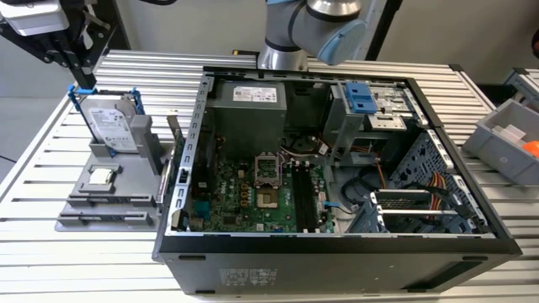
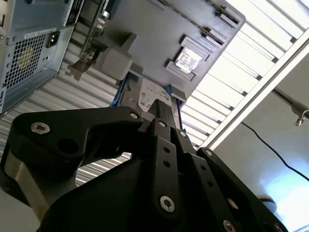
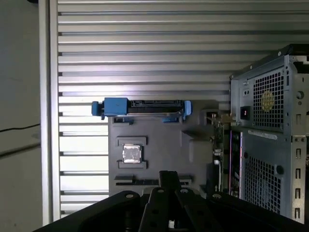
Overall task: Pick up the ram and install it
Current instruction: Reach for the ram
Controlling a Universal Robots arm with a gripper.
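My gripper (image 1: 83, 81) hangs at the exterior view's left, over the grey parts holder (image 1: 93, 196), with its black fingers closed together and nothing between them. Its tips are just above the top edge of the blue-framed hard drive (image 1: 110, 123) that stands in the holder. The gripper (image 3: 169, 177) points down at the holder (image 3: 159, 140) in both wrist views. The ram appears to be the thin dark stick (image 1: 110, 216) on edge in the holder's front slot, partly hidden behind my fingers in the first wrist view. Black memory slots (image 1: 305, 199) lie on the motherboard inside the open case.
The open computer case (image 1: 337, 246) stands just beside the holder. A square silver processor (image 1: 103, 177) sits mid-holder, and an expansion card (image 1: 173, 136) stands upright at its case-side edge. A grey bin (image 1: 509, 142) is at the exterior view's right. The table is slatted metal.
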